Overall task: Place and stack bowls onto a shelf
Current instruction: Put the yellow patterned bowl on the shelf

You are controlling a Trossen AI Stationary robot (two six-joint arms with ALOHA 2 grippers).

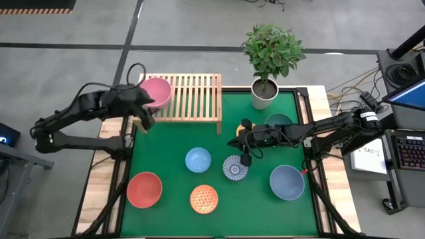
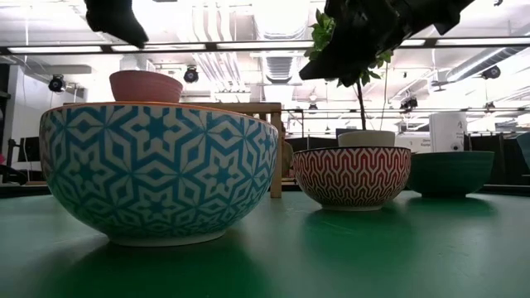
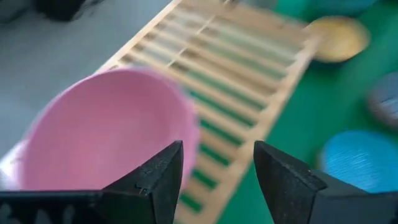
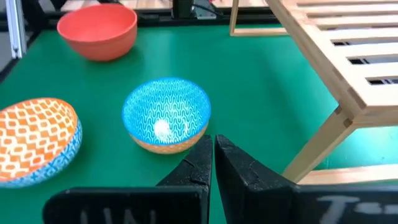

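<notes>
Lab: exposed ceiling ducts (image 2: 207,33), monitors (image 1: 406,93)

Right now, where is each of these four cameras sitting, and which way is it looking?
High view: above the table, looking straight down; both arms show, with the pink bowl on the shelf.
Low view: at tabletop height, looking level across the table into the room; dark arm parts hang in from above.
Left wrist view: on the left arm, looking past its open fingers at that pink bowl.
Right wrist view: on the right arm, past its shut fingers at the light blue bowl.
Shared: all four show the shelf.
</notes>
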